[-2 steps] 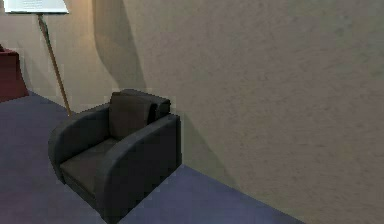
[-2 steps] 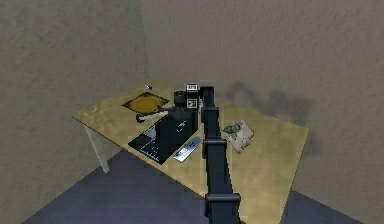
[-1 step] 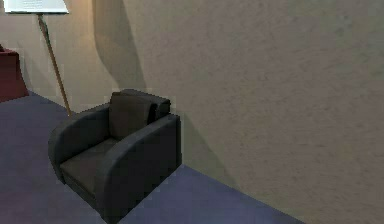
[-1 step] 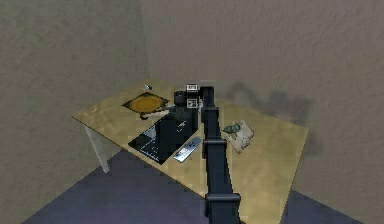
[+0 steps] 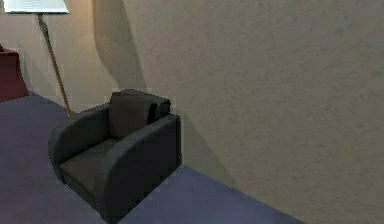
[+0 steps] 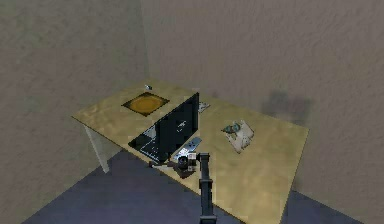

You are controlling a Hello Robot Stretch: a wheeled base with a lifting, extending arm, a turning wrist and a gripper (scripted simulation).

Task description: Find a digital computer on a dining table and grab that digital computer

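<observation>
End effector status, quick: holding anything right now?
End effector: cannot tell whether it holds anything; the laptop stands on the table right by it.

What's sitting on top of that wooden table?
An open laptop, a brown square mat and a crumpled grey thing. Its screen hides the tabletop behind it; the gripper covers a bit near the keyboard.
</observation>
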